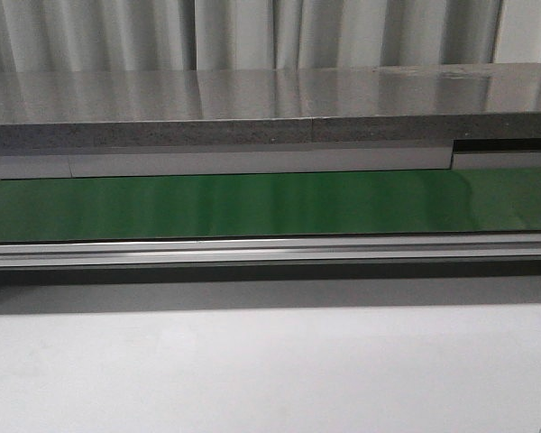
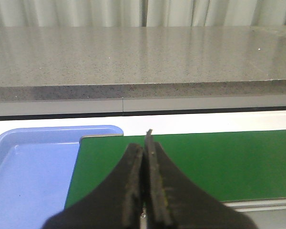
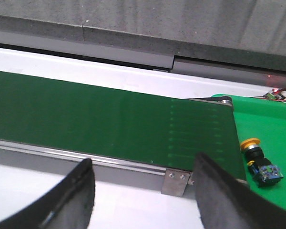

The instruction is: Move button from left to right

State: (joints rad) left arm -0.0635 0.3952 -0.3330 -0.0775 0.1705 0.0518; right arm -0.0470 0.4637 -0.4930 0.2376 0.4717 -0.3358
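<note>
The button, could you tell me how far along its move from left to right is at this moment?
Done: the button lies on the bright green surface past the belt's end. In hand: nothing; the left gripper is shut and empty, the right gripper open and empty. Left: seemingly nothing, if that surface is its goal.

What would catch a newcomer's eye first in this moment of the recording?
The long green conveyor belt crossing the front view, bare along the stretch shown. Next, the small button with its yellow cap, lying on the bright green surface past the belt's end, beside the open right claw. The left claw is shut, with a blue tray off to its left.
</note>
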